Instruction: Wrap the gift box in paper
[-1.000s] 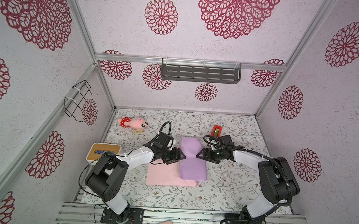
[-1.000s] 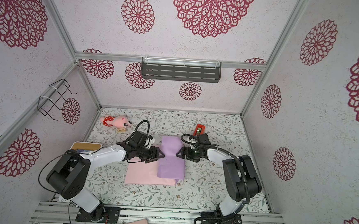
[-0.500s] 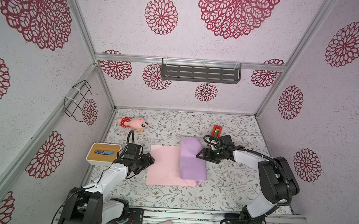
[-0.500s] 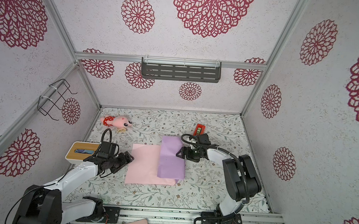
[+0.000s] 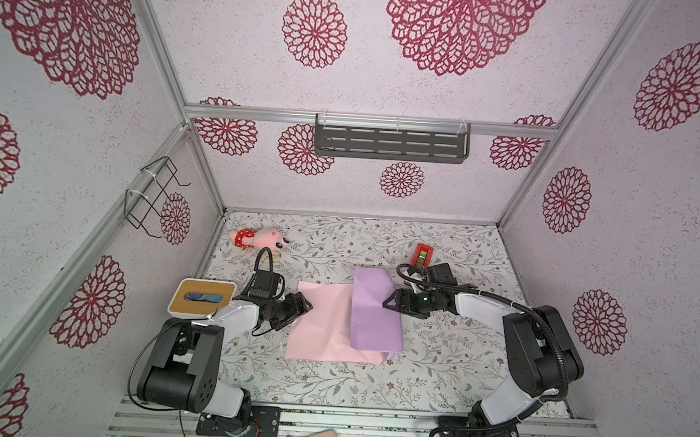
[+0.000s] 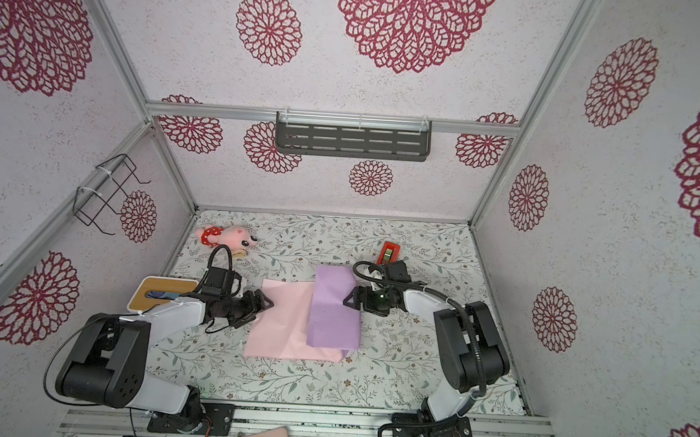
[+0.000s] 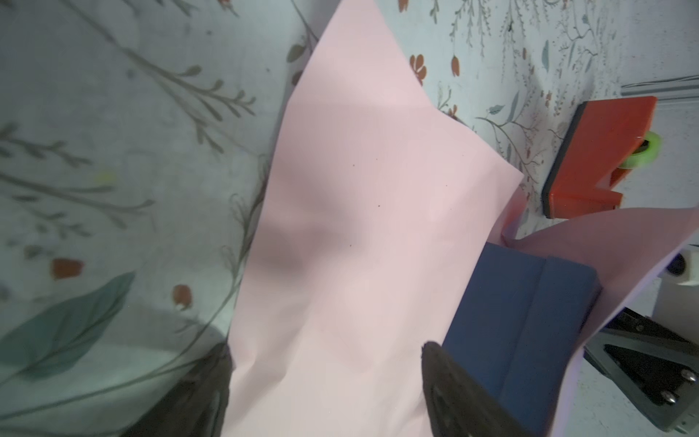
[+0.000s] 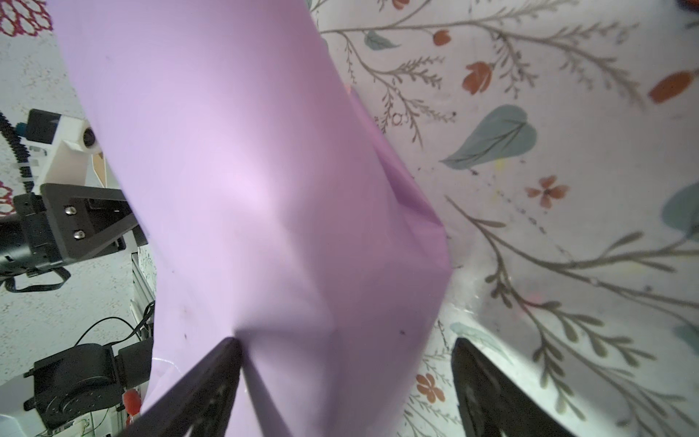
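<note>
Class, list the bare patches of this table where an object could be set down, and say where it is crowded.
Free: the wide front strip of table between the paper and the front rail; the back stretch between plush toy and tape dispenser. Crowded: the middle, where left fingers and right fingers flank the paper.

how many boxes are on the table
2: a white tissue box with wooden top on the far left; a matte navy-blue gift box under the folded pink-and-lilac paper sheet, visible only in the left wrist view.

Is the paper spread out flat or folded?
Folded: the paper's lilac flap arches over the box, while the pink part lies flat.
</note>
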Motion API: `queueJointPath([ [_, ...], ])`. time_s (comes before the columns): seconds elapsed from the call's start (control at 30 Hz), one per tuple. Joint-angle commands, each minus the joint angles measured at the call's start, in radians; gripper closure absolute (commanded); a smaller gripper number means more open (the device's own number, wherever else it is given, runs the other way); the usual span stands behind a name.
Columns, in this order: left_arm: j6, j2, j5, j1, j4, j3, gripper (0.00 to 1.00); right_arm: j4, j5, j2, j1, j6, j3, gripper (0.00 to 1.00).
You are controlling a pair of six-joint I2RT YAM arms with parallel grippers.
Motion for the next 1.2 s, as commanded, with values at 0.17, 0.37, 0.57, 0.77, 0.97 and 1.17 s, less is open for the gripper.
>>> queueJointPath([
  [0.17,-0.024,-0.131,0.055,0.000,0.051,-0.103,0.21,-0.119,0.126,0.045,0.005,-0.038,-0.028,0.12],
  [0.37,-0.113,-0.159,0.186,-0.004,0.171,-0.179,0.25,-0.117,0.126,0.050,0.006,-0.036,-0.026,0.12],
  [0.57,-0.172,-0.269,0.051,-0.040,0.036,-0.219,0.25,-0.110,0.124,0.047,0.007,-0.035,-0.032,0.12],
  [0.77,-0.264,-0.456,-0.271,-0.134,-0.308,-0.186,0.20,-0.113,0.123,0.050,0.007,-0.038,-0.029,0.12],
  [0.97,-0.330,-0.453,-0.286,-0.216,-0.384,-0.219,0.20,-0.108,0.118,0.053,0.006,-0.038,-0.030,0.12],
  [1.17,-0.340,-0.464,-0.311,-0.261,-0.440,-0.207,0.18,-0.105,0.114,0.055,0.007,-0.040,-0.032,0.12],
])
